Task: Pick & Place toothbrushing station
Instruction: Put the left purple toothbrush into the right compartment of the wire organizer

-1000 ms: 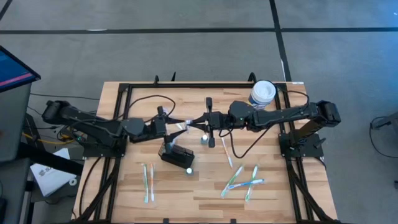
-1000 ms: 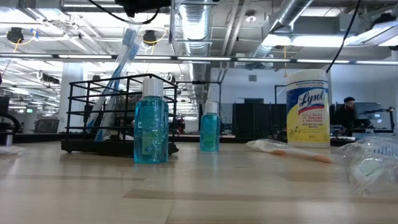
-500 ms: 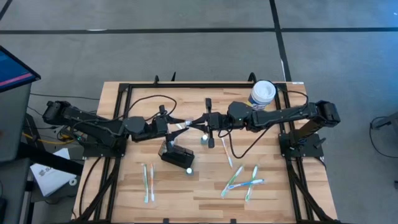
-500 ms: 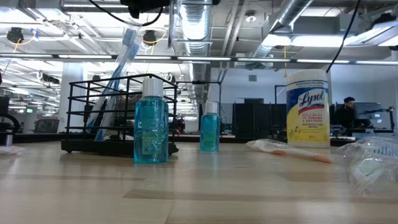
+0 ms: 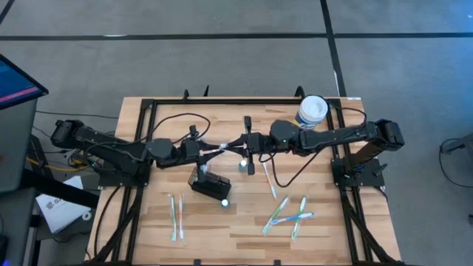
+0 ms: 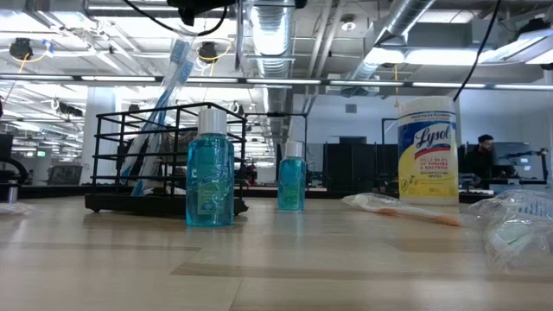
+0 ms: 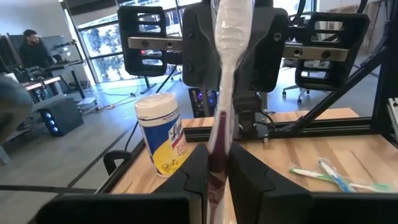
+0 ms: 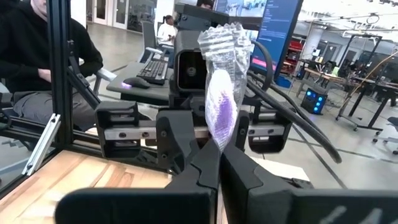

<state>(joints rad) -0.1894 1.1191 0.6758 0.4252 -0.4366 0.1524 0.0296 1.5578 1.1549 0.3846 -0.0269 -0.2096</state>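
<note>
The left gripper (image 5: 207,150) and the right gripper (image 5: 235,145) met nose to nose above the middle of the table (image 5: 222,225), both pinched onto one wrapped toothbrush (image 5: 220,147) stretched between them. From the left wrist, the fingers (image 7: 198,171) stood narrow on the purple handle, its clear wrapper (image 7: 231,43) running on into the other arm's jaws. From the right wrist, the right fingers (image 8: 242,174) were shut tight on the crumpled wrapper end (image 8: 222,87) with the purple brush head inside it.

Just below the pair sat the station (image 5: 209,183), a black wire rack lying askew under the left gripper, with one blue brush (image 6: 164,95) leaning up out of it. A blue bottle (image 5: 225,201) touched its front corner; a second bottle (image 5: 242,165) stood just under the right gripper. A wipes tub (image 5: 312,111) stood at the far right corner, behind the right arm.

Loose brushes lay well apart toward the near edge: a pair (image 5: 177,216) on the left, a crossed heap (image 5: 290,216) on the right, and one more (image 5: 270,182) between bottle and heap. A seated person (image 8: 37,56) showed beyond the table.
</note>
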